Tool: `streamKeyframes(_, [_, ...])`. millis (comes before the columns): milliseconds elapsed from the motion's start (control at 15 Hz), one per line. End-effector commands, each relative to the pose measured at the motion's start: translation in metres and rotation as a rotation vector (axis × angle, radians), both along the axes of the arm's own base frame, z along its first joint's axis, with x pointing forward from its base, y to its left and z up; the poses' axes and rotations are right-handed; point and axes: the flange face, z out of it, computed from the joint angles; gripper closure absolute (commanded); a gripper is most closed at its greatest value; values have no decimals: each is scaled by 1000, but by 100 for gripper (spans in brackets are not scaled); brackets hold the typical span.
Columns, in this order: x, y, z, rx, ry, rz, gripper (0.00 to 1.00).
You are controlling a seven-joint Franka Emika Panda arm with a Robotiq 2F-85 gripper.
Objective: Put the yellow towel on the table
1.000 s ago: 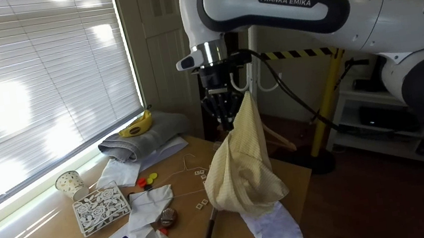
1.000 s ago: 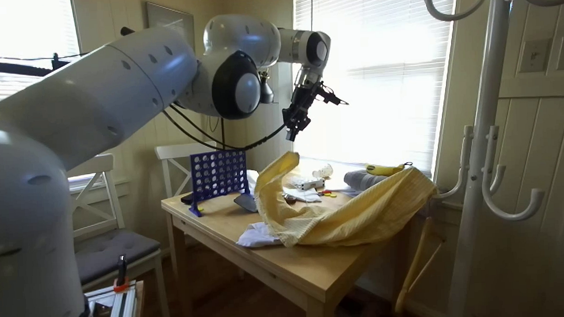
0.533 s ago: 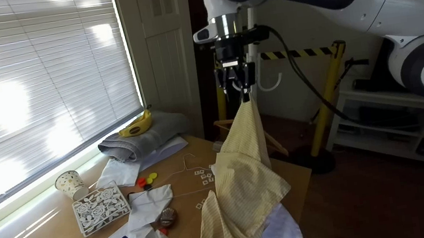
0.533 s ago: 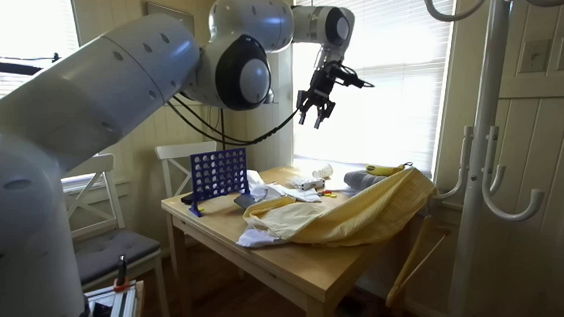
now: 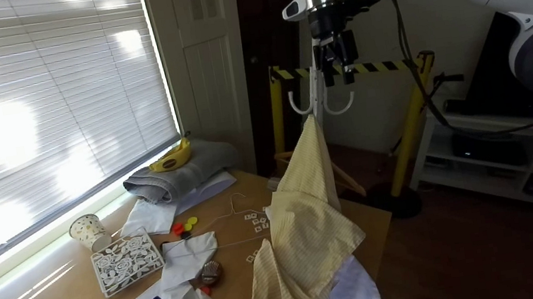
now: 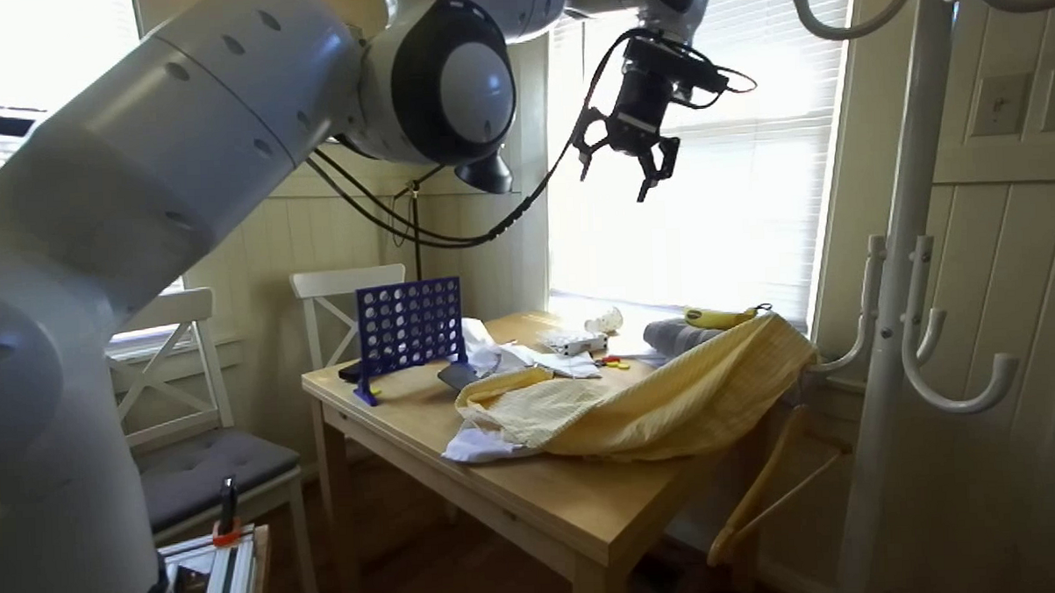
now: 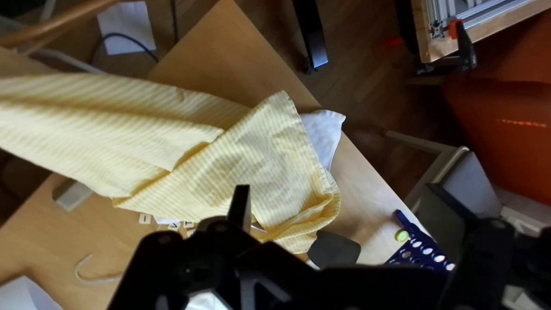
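1. While its jaws stand spread apart, Robotiq gripper hangs above the wooden table.
2. Striped yellow towel: one part lying on the table, the other raised beyond its edge.

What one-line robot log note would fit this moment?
gripper: open, empty; yellow towel: partly on table, one end raised near coat rack; task: apparently unfinished

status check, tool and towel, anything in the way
Tool open, empty. Yellow towel partly on table. Likely snag: coat rack at its raised end.
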Motion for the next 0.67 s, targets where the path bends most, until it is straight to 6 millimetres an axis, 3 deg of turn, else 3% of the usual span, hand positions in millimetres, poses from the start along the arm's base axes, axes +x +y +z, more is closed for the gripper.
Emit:
streamKeyframes(0, [4,-27,-9,-21,79,-178,0])
streamKeyframes(67, [4,-17,-4,-26,23,-96,0])
streamKeyframes(333, [5,-20,-6,-25,27,-104,0])
streamKeyframes(467, [1,-3,-3,-175,-33,-198,0])
streamKeyframes(600, [6,17,-18,-254,-73,-241,0])
